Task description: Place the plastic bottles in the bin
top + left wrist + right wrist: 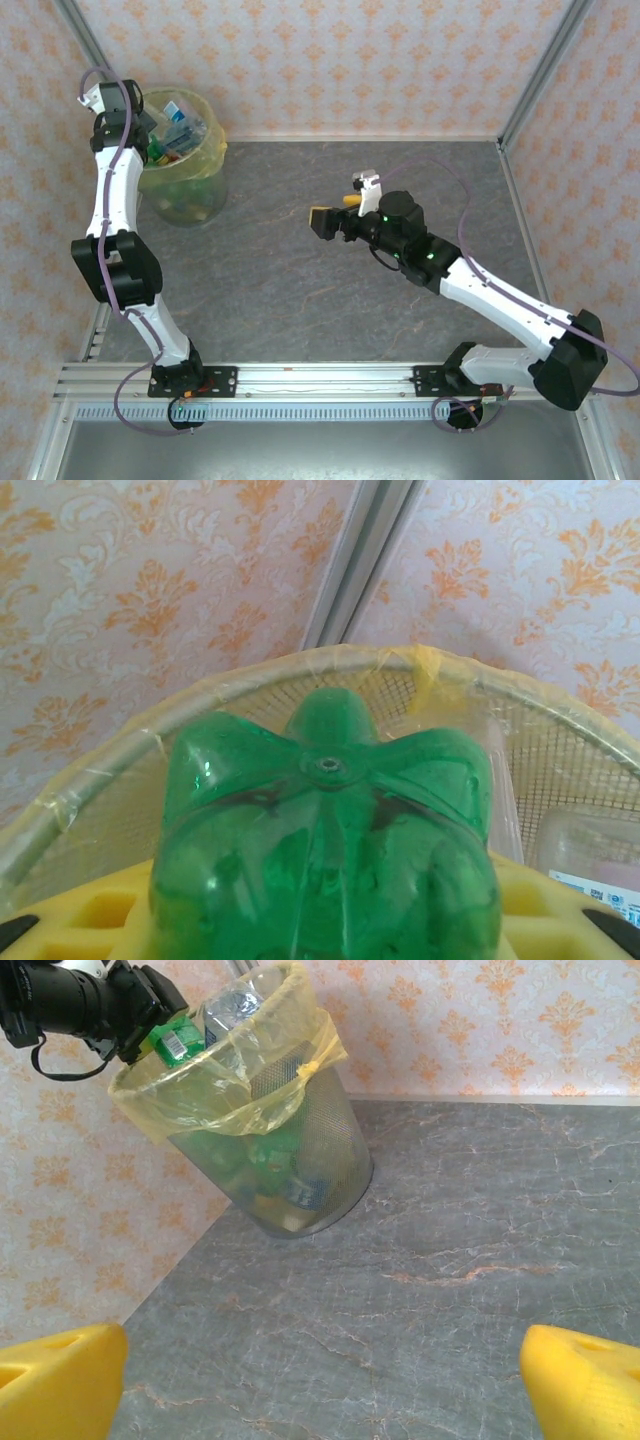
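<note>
At the upper left, our left gripper (150, 135) pinched a green bottle (325, 860) over the bin (208, 160). Our right gripper (345, 205) was spread wide, empty. We thought the bin looked full, so the bottle might bounce out.

Nothing readable here: the green bottle (162, 1034) over the bin (330, 1160) carries a label (177, 1050) that is just a blur, and the white label (600, 892) in the left wrist view is too small to read.
</note>
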You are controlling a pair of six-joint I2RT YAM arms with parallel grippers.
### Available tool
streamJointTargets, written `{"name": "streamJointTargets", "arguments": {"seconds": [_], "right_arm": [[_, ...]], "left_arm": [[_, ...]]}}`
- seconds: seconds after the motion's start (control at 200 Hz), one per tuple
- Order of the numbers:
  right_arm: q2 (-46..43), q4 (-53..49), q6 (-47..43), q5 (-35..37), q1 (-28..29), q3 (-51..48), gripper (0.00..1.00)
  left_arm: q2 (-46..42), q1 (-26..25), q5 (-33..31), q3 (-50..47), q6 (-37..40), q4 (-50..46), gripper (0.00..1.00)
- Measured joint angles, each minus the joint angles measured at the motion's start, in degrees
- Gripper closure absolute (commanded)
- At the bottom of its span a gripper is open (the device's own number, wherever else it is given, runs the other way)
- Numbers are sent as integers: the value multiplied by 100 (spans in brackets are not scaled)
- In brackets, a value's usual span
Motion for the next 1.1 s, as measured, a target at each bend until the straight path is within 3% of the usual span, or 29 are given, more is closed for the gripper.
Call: {"name": "streamJointTargets", "arguments": {"seconds": [0.405, 0.566, 0.626, 0.641, 0.961, 1.101], "right_arm": [[295, 4, -55, 0, 0, 0, 0], [326, 44, -74, 0, 0, 2, 0], [337, 42, -92, 0, 0, 2, 0], [341, 42, -96, 0, 0, 2, 0], [348, 44, -96, 0, 0, 2, 0], [348, 44, -94, 0, 0, 2, 0]], "left_arm": [[-227, 11, 35, 17, -365, -313, 51], [-623, 26, 136, -295, -564, -426, 27], [-660, 26, 142, -302, -570, -494, 2], [-662, 26, 146, -299, -616, -496, 1], [-660, 26, 114, 455, -660, -1023, 1], [-662, 26, 271, 815, -654, -942, 5]]}}
